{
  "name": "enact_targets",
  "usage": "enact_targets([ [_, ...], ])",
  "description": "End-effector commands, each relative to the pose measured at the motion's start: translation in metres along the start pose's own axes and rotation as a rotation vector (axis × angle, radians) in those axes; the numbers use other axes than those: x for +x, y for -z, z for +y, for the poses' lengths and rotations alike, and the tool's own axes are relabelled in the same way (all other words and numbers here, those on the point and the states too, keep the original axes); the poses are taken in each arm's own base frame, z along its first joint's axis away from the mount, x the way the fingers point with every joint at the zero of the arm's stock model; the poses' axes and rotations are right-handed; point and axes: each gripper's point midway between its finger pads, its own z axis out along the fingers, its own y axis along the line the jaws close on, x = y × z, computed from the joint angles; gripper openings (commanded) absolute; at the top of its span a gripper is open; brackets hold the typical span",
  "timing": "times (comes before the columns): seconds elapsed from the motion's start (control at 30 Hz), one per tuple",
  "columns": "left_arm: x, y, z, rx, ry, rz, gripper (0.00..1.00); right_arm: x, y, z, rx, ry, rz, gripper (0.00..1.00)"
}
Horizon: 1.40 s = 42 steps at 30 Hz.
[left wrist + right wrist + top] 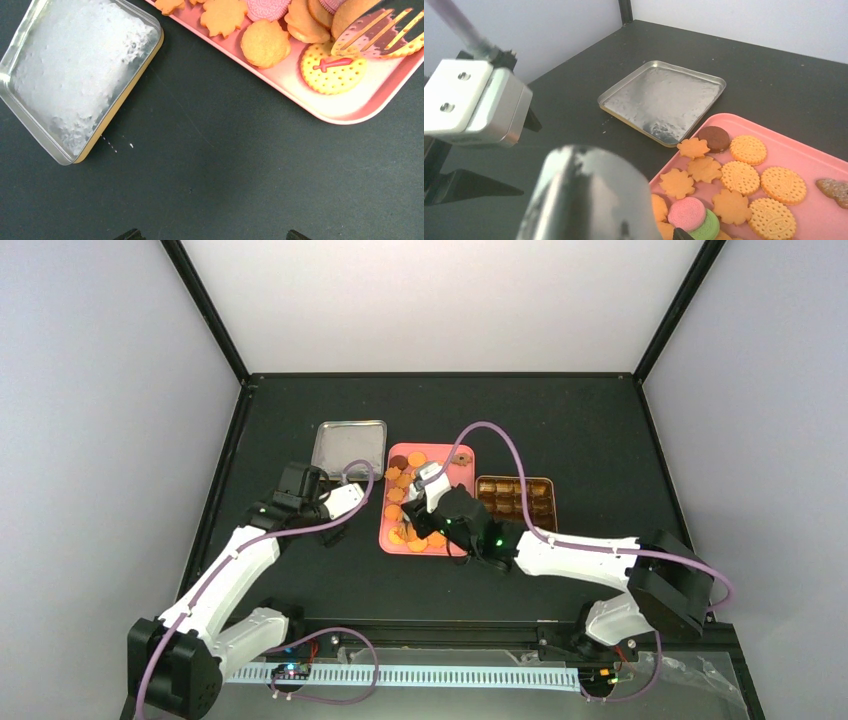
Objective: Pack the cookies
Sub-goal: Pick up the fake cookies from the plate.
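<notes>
L gripper (215,235) hangs open w/ nothing btwn its tips, cookies (740,177) on pink tray (345,107) ahead-right of it, where R gripper (422,480) clamps a shiny slotted utensil (380,30) just over them.

Left gripper (213,235) wide open, right arm (580,550) extended

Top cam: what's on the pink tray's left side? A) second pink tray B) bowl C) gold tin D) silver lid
D: the silver lid lies just left of the pink tray, while the gold tin sits on its right.
</notes>
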Motion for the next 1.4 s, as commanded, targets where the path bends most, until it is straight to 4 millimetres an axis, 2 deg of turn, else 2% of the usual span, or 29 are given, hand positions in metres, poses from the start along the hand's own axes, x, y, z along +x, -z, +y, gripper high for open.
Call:
enact_targets([
  [0.0,-0.014,0.015,0.009,-0.028,0.019,-0.048,0.76,0.018,0.000,0.006,0.068,0.088,0.030,0.37],
  [0.2,-0.015,0.017,0.009,-0.031,0.025,-0.049,0.76,0.033,-0.001,0.019,0.136,0.185,0.049,0.36],
  [0.3,-0.015,0.018,0.009,-0.032,0.027,-0.049,0.76,0.032,-0.002,0.015,0.177,0.198,0.050,0.34],
  [0.37,-0.015,0.018,0.010,-0.034,0.033,-0.050,0.76,0.028,-0.001,0.013,0.194,0.194,0.040,0.29],
  [0.57,-0.014,0.019,0.009,-0.031,0.041,-0.046,0.75,0.002,0.007,0.013,0.212,0.171,-0.019,0.11],
  [0.77,-0.014,0.020,0.010,-0.035,0.044,-0.045,0.75,-0.043,0.029,0.010,0.212,0.119,-0.111,0.04],
  [0.87,-0.014,0.020,0.010,-0.039,0.044,-0.044,0.75,-0.067,0.047,-0.006,0.234,0.079,-0.160,0.04],
  [0.97,-0.016,0.022,0.012,-0.042,0.047,-0.047,0.75,-0.080,0.063,-0.034,0.282,0.047,-0.187,0.04],
  [1.17,-0.020,0.024,0.013,-0.039,0.056,-0.057,0.75,-0.083,0.087,-0.102,0.397,-0.010,-0.202,0.04],
  [1.3,-0.020,0.022,0.012,-0.027,0.061,-0.058,0.75,-0.080,0.097,-0.134,0.457,-0.027,-0.201,0.04],
  [1.37,-0.020,0.021,0.011,-0.024,0.062,-0.056,0.75,-0.074,0.097,-0.143,0.471,-0.030,-0.189,0.05],
])
